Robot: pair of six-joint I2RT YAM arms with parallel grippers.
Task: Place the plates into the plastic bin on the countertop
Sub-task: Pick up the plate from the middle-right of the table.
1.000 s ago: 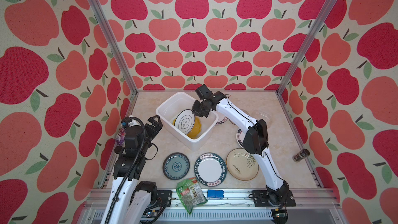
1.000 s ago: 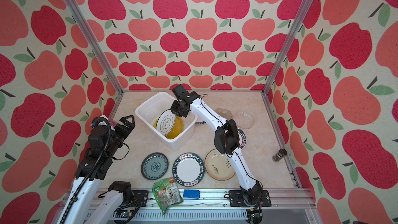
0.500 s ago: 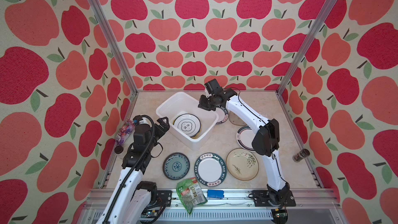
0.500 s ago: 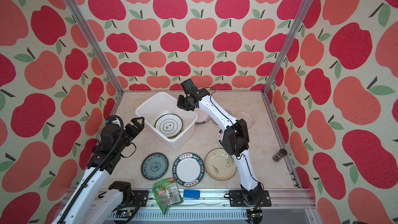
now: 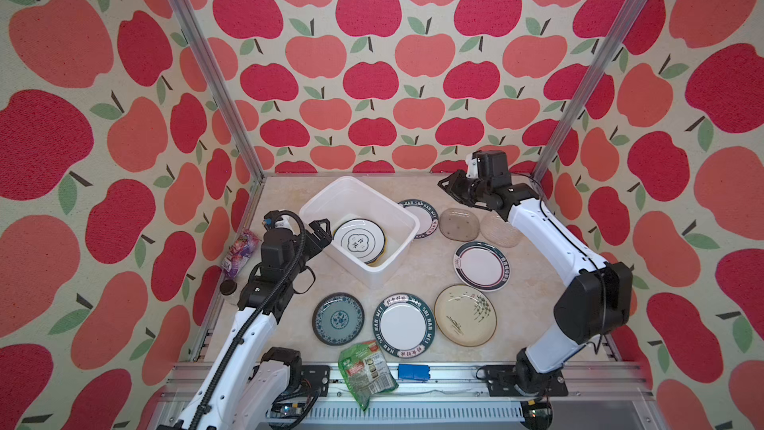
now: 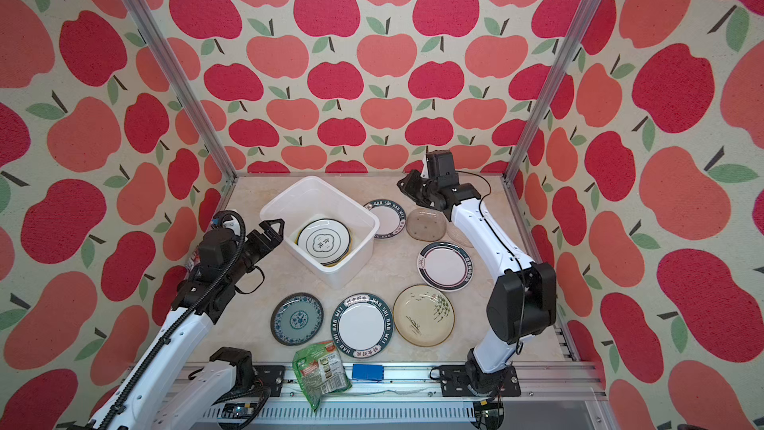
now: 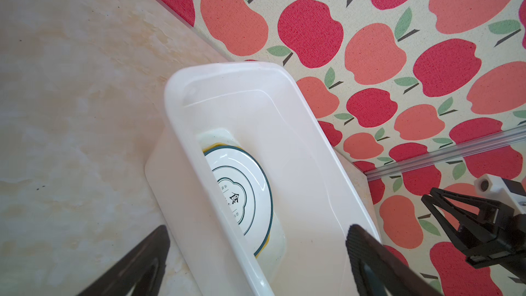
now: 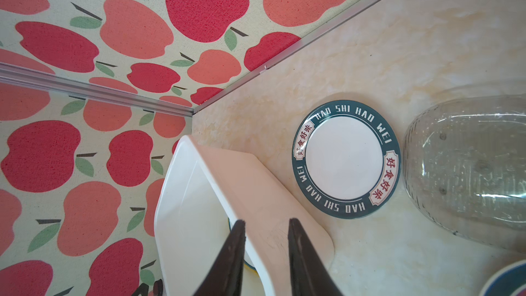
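In a top view, the white translucent rectangular plastic bin [image 5: 351, 196] sits at 11 o'clock on the beige marble counter [image 5: 421, 273], holding 2 stacked plates [image 5: 359, 239]; 7 more lie outside. Left wrist view: left tool [image 7: 257, 229] spread wide, empty. Right wrist view: right tool [image 8: 266, 221] slightly parted, empty.

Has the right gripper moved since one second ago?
Yes. The right gripper has left the bin and moved rightward, beyond its rim.
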